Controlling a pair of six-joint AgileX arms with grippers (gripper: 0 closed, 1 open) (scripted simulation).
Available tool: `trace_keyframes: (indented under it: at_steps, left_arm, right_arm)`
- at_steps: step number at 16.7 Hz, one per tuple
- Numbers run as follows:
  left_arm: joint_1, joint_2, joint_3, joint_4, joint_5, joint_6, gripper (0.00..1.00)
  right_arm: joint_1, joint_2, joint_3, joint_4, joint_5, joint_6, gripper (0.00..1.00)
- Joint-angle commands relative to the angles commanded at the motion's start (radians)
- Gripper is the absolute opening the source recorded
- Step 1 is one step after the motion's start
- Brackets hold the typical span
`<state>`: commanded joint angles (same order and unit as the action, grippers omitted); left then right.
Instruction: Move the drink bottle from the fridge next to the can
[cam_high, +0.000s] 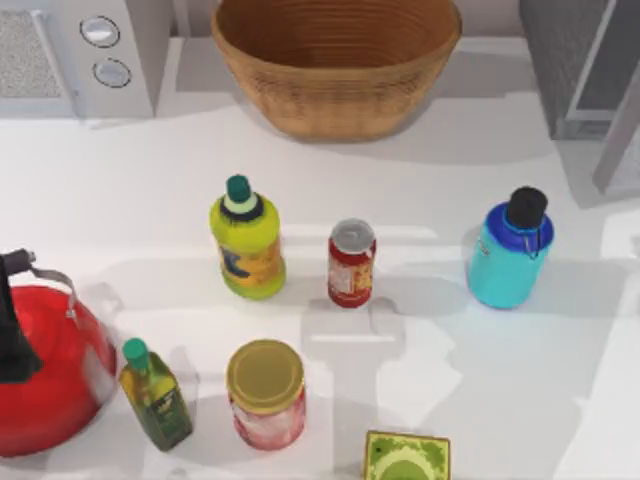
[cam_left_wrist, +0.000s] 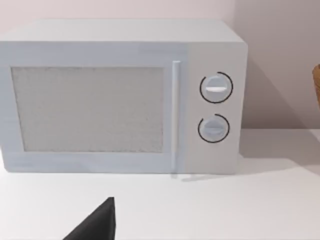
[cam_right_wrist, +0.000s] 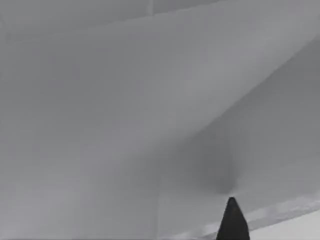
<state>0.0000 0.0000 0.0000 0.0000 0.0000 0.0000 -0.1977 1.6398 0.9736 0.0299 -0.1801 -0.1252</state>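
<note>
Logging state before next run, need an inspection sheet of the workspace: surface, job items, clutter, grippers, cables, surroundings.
Surface: white table, shadows across it.
Job items: drink bottle upright on the table, right of the can, a gap between them; fridge at back right, door swung open.
Clutter: yellow-green bottle, oil bottle, yellow-lidded jar, red kettle, green box at front edge.
Grippers: left fingertip faces the microwave; right fingertip before a grey panel.
Cables: nothing seen.
Surroundings: wicker basket at back.

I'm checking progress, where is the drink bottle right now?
In the top view, the drink bottle stands upright on the table's right side, right of the can, apart from it.
</note>
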Motion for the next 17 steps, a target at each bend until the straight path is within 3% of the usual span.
trace_keyframes:
  at_steps: [5, 11, 17]
  left_arm:
    - [0.0, 0.0, 0.0, 0.0, 0.0, 0.0, 1.0]
    - [0.0, 0.0, 0.0, 0.0, 0.0, 0.0, 1.0]
    - [0.0, 0.0, 0.0, 0.0, 0.0, 0.0, 1.0]
  right_arm:
    - [0.167, -0.058, -0.07, 0.077, 0.152, 0.132, 1.0]
    - [0.153, -0.043, -0.059, 0.075, 0.161, 0.13, 1.0]
    - [0.152, 0.133, 0.159, 0.04, 0.167, 0.132, 1.0]
